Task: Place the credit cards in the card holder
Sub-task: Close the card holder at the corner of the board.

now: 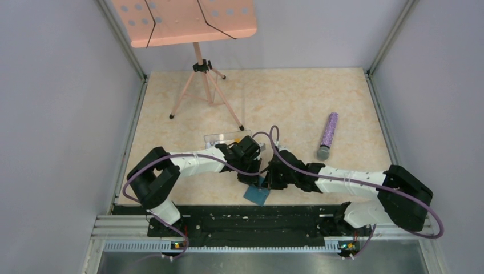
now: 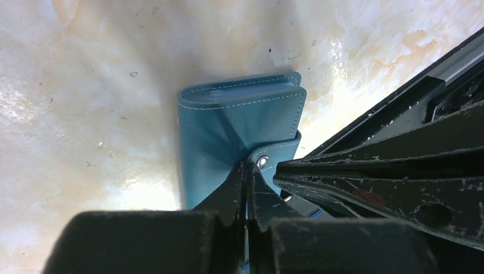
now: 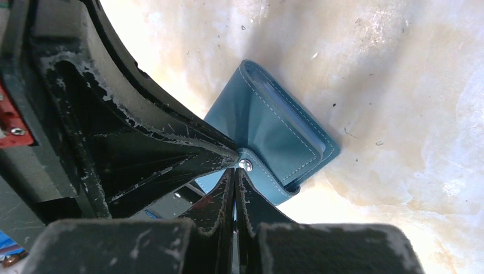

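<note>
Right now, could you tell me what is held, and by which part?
The wallet, by its snap tab; left gripper and right gripper both appear shut on it.

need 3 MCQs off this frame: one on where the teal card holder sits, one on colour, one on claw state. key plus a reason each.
1. Where on the table is the card holder?
A. far left corner
B. near edge, about midway
C. far right corner

2. What colour is the glittery tube lying on the right side?
A. green
B. orange
C. purple

3. How do the left claw and the right claw stand?
A. both shut
B. both wide open
C. left open, right shut

Key:
1 B, the top view shows it by the near edge, roughly midway across.
2 C, the top view shows purple glitter along its length.
3 A, each wrist view shows its own fingers pressed together, tips at the holder's snap tab.
</note>
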Controlling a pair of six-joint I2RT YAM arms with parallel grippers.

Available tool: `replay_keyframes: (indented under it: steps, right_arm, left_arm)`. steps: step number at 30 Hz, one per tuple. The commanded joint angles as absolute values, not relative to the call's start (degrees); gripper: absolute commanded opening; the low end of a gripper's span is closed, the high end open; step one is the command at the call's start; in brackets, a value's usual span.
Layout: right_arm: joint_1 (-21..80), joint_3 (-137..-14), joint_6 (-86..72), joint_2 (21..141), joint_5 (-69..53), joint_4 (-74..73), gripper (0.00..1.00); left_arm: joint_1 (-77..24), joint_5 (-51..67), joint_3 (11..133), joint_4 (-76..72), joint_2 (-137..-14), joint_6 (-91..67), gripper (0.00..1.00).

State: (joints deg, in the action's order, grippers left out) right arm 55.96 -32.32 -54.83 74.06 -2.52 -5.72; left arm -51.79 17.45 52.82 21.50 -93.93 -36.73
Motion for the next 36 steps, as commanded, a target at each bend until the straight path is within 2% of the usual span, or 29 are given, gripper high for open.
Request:
replay_keyframes:
  steps: [1, 13, 24, 25, 28, 29, 30, 33, 36]
  right_arm:
    - [55.86, -34.81, -53.00, 75.04, -1.65, -4.78, 0.00]
    - [55.81, -35.28, -52.35, 82.17, -3.60, -4.39, 0.00]
    - [57.26, -35.27, -52.28, 82.87, -3.35, -7.32, 0.00]
    - [57.61, -35.45, -52.05, 83.08, -3.21, -7.60, 0.00]
    - [57.82, -35.70, -51.91, 83.27, -3.48, -7.72, 0.00]
    - [57.84, -35.69, -52.00, 83.05, -3.45, -7.62, 0.00]
    - [57.80, -35.73, -52.03, 82.78, -3.36, -7.60, 0.00]
    - [57.78, -35.73, -52.21, 82.37, -3.48, -7.27, 0.00]
    - [57.76, -35.60, -52.21, 82.43, -3.78, -6.71, 0.00]
  left_arm:
    - [-52.12, 17.13, 52.94, 21.71, -91.36, -36.86, 0.00]
    - [-52.20, 17.14, 52.60, 23.31, -93.02, -36.83, 0.00]
    - [-52.21, 19.33, 51.69, 21.13, -96.04, -36.99, 0.00]
    - [-52.13, 19.29, 51.69, 21.03, -96.00, -37.19, 0.01]
    - [-51.99, 18.31, 51.16, 20.45, -95.09, -37.68, 0.27]
    - [-51.84, 18.21, 50.68, 19.95, -94.49, -38.01, 0.33]
    - [-51.48, 18.40, 50.10, 19.23, -94.13, -38.31, 0.36]
    - [-49.77, 20.64, 47.90, 16.63, -93.23, -39.84, 0.37]
    - [-48.21, 23.91, 45.36, 12.52, -92.82, -41.25, 0.32]
